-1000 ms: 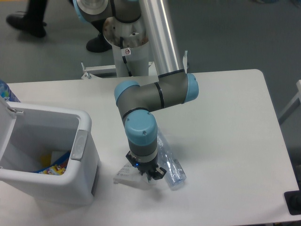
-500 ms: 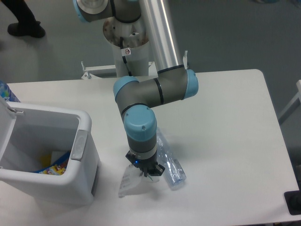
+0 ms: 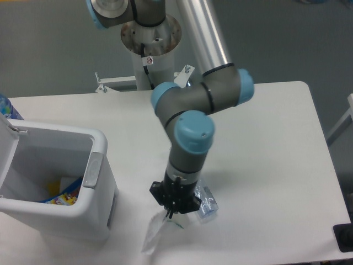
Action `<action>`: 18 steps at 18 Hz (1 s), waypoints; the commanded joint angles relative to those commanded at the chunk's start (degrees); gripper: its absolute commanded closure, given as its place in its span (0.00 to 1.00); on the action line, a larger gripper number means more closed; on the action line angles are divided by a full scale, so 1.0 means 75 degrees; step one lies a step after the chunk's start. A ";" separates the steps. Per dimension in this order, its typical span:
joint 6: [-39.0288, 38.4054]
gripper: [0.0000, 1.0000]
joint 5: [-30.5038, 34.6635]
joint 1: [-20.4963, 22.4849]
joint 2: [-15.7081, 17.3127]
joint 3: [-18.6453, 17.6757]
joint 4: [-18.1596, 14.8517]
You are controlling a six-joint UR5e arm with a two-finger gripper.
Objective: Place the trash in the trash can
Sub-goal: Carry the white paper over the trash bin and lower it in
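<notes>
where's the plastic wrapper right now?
The see-through plastic wrapper hangs from the gripper near the table's front edge, just right of the open trash can; the crushed plastic bottle lies right behind the gripper.

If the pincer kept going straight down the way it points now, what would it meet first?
The see-through plastic wrapper it appears to hold hangs directly below the pincer, so that would likely press into the table first. The crushed bottle lies beside it, probably off that line; depth is unclear.
</notes>
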 joint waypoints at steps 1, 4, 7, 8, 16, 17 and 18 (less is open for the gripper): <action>-0.0059 1.00 -0.0141 0.0058 0.0035 0.0024 0.0000; -0.0281 1.00 -0.0481 0.0153 0.0199 0.0082 0.0012; -0.0317 1.00 -0.0914 0.0305 0.0515 0.0047 0.0000; -0.0329 1.00 -0.1102 0.0352 0.0620 0.0012 0.0000; -0.0937 1.00 -0.2110 0.0422 0.1534 0.0000 0.0012; -0.1031 1.00 -0.2239 0.0388 0.1675 0.0000 0.0012; -0.1090 1.00 -0.2345 0.0364 0.1781 0.0000 0.0012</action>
